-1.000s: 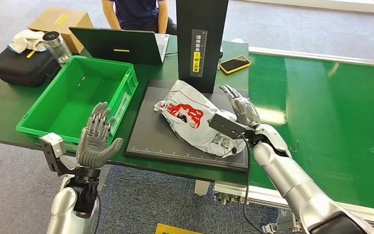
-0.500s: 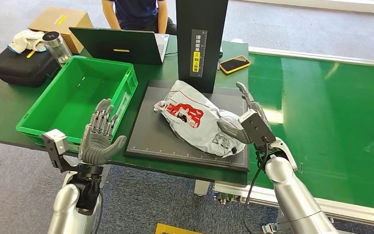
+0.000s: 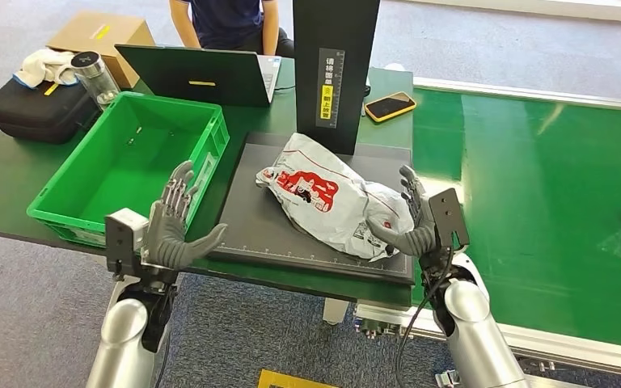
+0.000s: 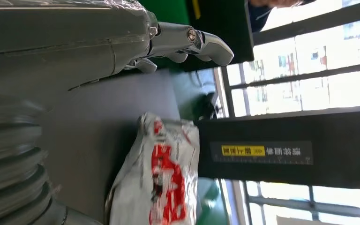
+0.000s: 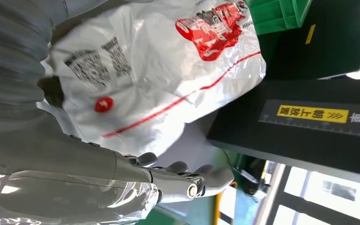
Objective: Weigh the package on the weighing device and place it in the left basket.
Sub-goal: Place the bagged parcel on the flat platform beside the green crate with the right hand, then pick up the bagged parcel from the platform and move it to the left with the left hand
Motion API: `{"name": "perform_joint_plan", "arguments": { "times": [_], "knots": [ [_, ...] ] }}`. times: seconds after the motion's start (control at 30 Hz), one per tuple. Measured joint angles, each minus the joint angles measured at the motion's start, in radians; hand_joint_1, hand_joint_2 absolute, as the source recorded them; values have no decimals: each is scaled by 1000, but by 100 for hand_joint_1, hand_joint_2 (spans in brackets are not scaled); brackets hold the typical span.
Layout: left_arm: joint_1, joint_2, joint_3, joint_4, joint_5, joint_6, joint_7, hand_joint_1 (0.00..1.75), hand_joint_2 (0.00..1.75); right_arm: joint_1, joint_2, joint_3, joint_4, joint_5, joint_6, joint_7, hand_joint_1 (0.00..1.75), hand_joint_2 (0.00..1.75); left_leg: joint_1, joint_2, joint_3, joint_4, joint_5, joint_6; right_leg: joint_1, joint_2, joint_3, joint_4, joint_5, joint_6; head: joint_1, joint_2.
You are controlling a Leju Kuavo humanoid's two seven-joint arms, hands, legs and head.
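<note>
A dark green table (image 3: 16,174) stands on grey carpet (image 3: 16,323) near bright windows (image 4: 309,61).

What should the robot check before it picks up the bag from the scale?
1. Package lies on the weighing device: ok.
2. Right hand open beside the package: ok.
3. Left hand open, holding nothing: ok.
4. Left hand at the package: not ok, apart from it at the device's near left corner.
5. Green basket has room: ok.
6. Weight reading taken: cannot tell.
</note>
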Motion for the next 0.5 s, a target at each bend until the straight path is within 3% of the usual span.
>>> {"name": "perform_joint_plan", "arguments": {
  "times": [0.2,0.33,0.5],
  "knots": [
    [-229,-3,-84,205,-219,166,-21,0,175,23,28,-36,-6,-14,4,60,0,175,0,0,0,1,2,0,0,0,0,0,2,1,0,0],
    [-341,-17,-131,332,-267,188,-21,0,175,55,37,-64,-16,-1,-10,67,0,175,0,0,-1,1,2,0,0,0,-1,0,3,1,0,0],
    [-414,-31,-178,440,-307,200,-24,0,175,115,48,-95,-84,54,-39,68,0,175,0,0,-3,1,2,0,0,1,-2,0,2,0,0,0]
  ]
}}
